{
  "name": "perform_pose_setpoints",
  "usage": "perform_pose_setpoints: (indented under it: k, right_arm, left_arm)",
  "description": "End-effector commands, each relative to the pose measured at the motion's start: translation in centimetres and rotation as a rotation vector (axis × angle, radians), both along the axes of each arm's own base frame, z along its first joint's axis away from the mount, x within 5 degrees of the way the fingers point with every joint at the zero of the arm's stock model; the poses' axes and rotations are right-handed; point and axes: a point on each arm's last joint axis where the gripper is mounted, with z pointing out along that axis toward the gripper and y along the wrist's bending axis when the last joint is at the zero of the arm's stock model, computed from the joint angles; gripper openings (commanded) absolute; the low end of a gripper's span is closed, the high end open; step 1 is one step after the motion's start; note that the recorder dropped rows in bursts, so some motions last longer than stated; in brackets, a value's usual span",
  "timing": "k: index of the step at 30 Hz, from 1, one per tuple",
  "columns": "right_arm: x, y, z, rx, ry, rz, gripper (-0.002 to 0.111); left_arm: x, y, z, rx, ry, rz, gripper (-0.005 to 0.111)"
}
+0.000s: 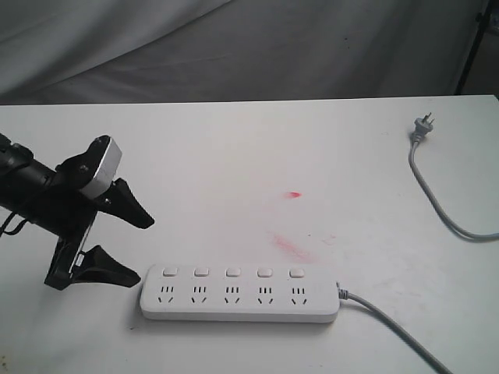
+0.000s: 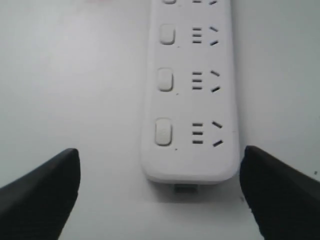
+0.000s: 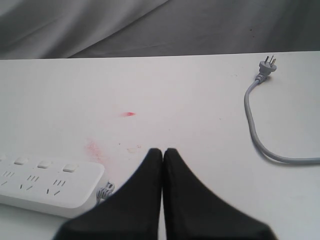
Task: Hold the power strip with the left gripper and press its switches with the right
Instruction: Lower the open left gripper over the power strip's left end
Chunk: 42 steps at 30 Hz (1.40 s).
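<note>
One power strip lies flat on the white bench, low in the exterior view, its long axis running left to right. Count five switches in a row, five sockets beneath them, and one grey cable leaving the right end. The left pincer is spread wide at the strip's left end, not touching it. The right pincer is pressed together, empty.
</note>
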Motion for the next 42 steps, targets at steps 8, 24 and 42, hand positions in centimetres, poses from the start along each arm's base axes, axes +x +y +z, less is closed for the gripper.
perform_pose_setpoints:
  k: [8,24,42]
  right_arm:
    - [0.0,0.0,0.0,0.001,-0.007,0.001,0.0]
    - [0.0,0.0,0.0,0.001,-0.007,0.001,0.0]
    - [0.0,0.0,0.0,0.001,-0.007,0.001,0.0]
  left_arm:
    - [0.0,-0.5,-0.8,-0.039,0.059,-0.018,0.078]
    - [-0.6,-2.6,-2.2,-0.031,0.104,-0.083,0.078]
    - [0.1,-2.4,-5.3,0.02,0.131,-0.021,0.078]
